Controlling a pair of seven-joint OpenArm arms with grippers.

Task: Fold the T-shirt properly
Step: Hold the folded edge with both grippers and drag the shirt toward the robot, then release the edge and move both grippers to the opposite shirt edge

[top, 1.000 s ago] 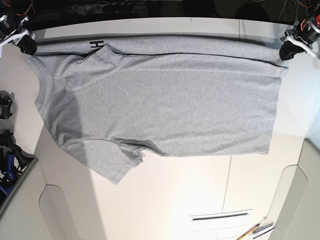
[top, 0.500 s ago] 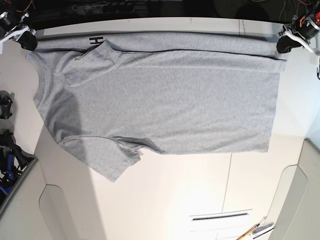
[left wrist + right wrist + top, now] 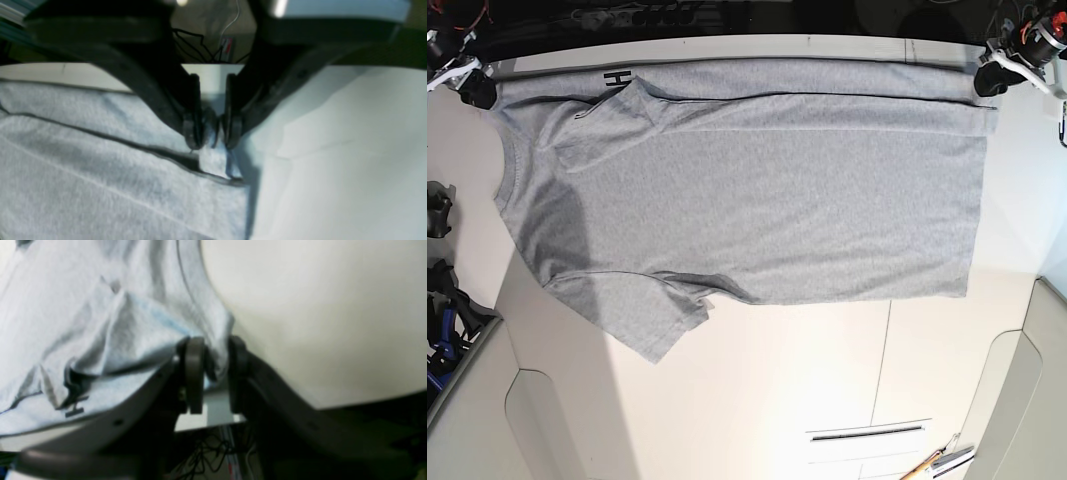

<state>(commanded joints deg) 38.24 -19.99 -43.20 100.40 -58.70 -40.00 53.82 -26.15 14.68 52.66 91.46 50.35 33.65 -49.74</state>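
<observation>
Your left gripper [image 3: 213,133] is pinched closed on a corner of the shirt [image 3: 757,190], a bit of grey cloth bunched between the fingertips [image 3: 193,133]. In the base view it sits at the table's [image 3: 757,400] far right corner [image 3: 989,82].

Right gripper [image 3: 213,373] is likewise clamped on shirt fabric, cloth squeezed between both pads [image 3: 195,373]. In the base view it's at the far left corner [image 3: 475,92], by the shoulder.

The shirt lies spread flat on the white table, neck [image 3: 505,180] to the left of the base view, hem to the right. The far edge is folded over as a narrow strip running between the two grippers, with a black letter "H" [image 3: 615,79] showing on it near the left end. The near sleeve [image 3: 652,320] sticks out toward the camera. The plain side faces up.

A few tools [image 3: 937,462] lie at the near right edge of the table, well apart from the shirt.
</observation>
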